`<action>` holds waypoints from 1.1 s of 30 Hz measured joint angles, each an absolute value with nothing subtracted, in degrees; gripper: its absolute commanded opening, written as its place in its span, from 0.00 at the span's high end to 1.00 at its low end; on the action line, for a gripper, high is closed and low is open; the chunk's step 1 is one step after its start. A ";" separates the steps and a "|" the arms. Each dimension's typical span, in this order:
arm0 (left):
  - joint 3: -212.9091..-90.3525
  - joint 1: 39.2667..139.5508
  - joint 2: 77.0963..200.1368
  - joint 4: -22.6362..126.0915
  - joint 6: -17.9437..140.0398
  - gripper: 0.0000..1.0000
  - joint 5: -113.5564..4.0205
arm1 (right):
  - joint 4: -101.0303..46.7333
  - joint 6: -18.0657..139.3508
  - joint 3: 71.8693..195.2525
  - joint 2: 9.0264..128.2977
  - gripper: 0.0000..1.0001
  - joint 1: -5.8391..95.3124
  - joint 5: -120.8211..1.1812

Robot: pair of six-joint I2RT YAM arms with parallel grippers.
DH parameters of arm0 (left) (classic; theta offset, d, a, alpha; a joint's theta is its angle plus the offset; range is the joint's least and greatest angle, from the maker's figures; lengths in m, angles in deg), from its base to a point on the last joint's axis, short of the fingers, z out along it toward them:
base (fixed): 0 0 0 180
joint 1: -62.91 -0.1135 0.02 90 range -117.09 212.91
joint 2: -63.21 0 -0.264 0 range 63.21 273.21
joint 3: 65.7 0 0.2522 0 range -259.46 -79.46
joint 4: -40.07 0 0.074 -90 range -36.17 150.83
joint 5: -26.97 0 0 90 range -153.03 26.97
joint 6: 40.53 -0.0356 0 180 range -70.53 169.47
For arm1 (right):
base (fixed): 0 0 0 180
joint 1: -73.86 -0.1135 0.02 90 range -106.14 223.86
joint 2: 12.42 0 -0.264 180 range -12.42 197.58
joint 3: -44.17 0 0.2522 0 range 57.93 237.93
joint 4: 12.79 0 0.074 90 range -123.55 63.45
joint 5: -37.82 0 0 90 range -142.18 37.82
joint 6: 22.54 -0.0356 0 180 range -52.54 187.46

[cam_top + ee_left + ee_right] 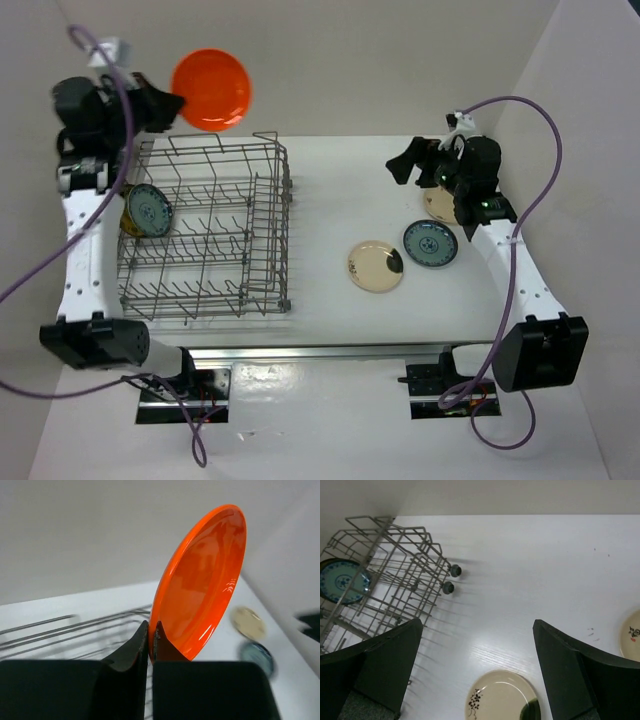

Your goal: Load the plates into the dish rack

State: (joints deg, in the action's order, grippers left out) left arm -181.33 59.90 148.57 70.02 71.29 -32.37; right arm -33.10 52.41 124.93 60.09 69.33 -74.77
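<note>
1. The table (340, 190) has a plain white top. Pale, bare walls (400, 60) close it in at the far edge and at both sides.
2. The dish rack (268, 235) stands on the left half of the table, its long side running from the far edge toward the near edge.
3. The left tool (175, 103) is clenched on the rim of the orange plate (211, 89). It holds the plate on edge in the air, above the rack's far end and against the back wall.
4. In the left wrist view the tool's fingers (137, 645) pinch the plate's lower rim.
5. A blue-and-white plate (152, 209) stands upright at the rack's left side, with a dark gold plate (128, 222) just behind it.
6. The right tool (405, 165) is released, its jaws spread wide, and it hangs over the right half of the table.
7. Three plates lie flat toward the right edge:
   - a beige plate (375, 266);
   - a second blue-and-white plate (430, 244) just beside it;
   - another beige plate (437, 205), partly hidden under the right arm.
</note>
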 measured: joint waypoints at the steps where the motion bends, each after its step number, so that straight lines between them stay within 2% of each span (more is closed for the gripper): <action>1: -180.10 55.66 145.78 70.63 70.24 1.00 -35.00 | -33.06 52.45 124.49 60.51 0.00 69.39 -74.13; 6: -175.25 47.55 139.39 76.03 64.12 1.00 -45.20 | -32.97 52.56 124.03 66.89 0.00 69.39 -73.43; 18: -162.73 45.22 142.15 81.80 49.57 1.00 -67.72 | -32.97 52.54 125.28 78.23 0.00 69.39 -72.23; 33: -160.71 45.19 150.19 79.94 46.59 1.00 -80.83 | -33.01 52.58 127.75 84.13 0.00 69.39 -69.92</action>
State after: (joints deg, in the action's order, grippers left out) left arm -160.71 45.19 150.19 79.94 46.59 -80.83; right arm -33.01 52.58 127.75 84.13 69.39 -69.92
